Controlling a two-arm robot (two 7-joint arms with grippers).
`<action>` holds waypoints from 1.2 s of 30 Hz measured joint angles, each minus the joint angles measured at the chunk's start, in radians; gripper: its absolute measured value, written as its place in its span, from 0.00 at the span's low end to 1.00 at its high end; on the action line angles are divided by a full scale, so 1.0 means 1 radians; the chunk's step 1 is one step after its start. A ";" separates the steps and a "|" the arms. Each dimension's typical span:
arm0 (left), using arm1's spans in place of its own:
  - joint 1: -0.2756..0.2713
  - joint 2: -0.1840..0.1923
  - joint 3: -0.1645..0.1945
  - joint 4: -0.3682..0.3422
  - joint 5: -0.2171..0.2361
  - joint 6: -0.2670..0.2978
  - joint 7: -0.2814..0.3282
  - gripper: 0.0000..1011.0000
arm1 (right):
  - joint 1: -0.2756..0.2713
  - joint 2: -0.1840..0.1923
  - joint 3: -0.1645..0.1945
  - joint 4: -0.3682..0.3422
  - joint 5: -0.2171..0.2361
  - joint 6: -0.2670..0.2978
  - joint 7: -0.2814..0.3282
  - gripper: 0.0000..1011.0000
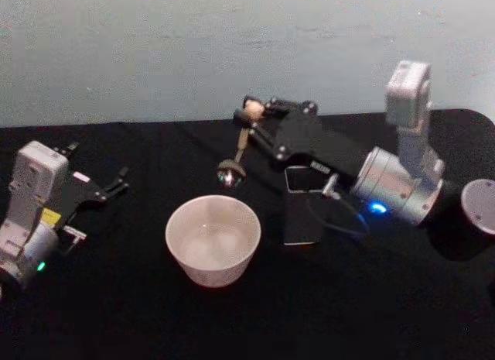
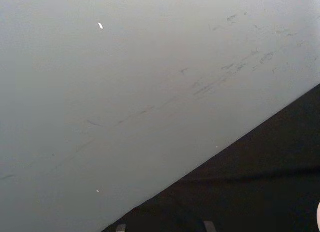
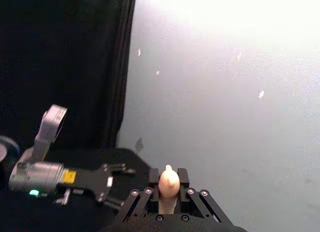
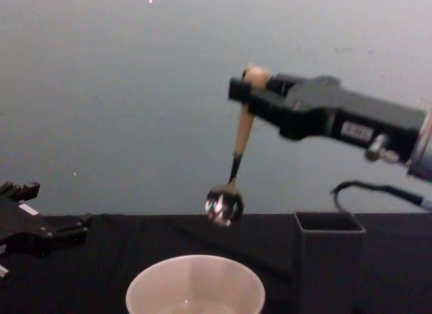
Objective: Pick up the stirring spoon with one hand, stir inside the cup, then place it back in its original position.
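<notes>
**Condition.** The right gripper is closed on the upper end of the spoon, just below the bear head. The spoon hangs bowl-down and slightly tilted. In the chest view the metal bowl of the spoon is in the air above the cup, clear of the rim and no longer inside. The holder stands just beside the cup, on the robot's right. The left gripper rests near the left edge of the table, well apart from the cup, with its fingers spread and nothing between them.

**Hazards (assessed).**
1. Slip or swing. The grip is taken high on a slim handle, so the spoon can pivot between the fingers. A fast descent or a hard stir could turn it or drop it.
2. Rim strike. In the head view the metal bowl appears over the far rim, not the centre. A straight descent from there could hit the rim and tip or push the cup.
3. Cup displacement. The cup looks light and nothing braces it. A wide stir could push it against the holder.
4. Return miss. The holder opening is narrow. A tilted spoon could catch on a wall and knock the holder over.
</notes>
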 joint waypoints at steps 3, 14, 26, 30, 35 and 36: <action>0.000 0.000 0.000 0.000 0.000 0.000 0.000 0.99 | -0.011 0.019 0.022 -0.037 0.013 0.002 -0.014 0.21; 0.000 0.000 0.000 0.000 0.000 0.000 0.000 0.99 | -0.096 0.087 0.108 -0.164 0.011 0.012 -0.102 0.21; 0.000 0.000 0.000 0.000 0.000 0.000 0.000 0.99 | -0.200 0.125 0.179 -0.241 0.000 0.071 -0.169 0.21; 0.000 0.000 0.000 0.000 0.000 0.000 0.000 0.99 | -0.216 0.127 0.186 -0.250 0.004 0.086 -0.172 0.21; 0.000 0.000 0.000 0.000 0.000 0.000 0.000 0.99 | -0.223 0.122 0.186 -0.248 0.005 0.105 -0.176 0.21; 0.000 0.000 0.000 0.000 0.000 0.000 0.000 0.99 | -0.223 0.121 0.186 -0.246 0.005 0.107 -0.178 0.21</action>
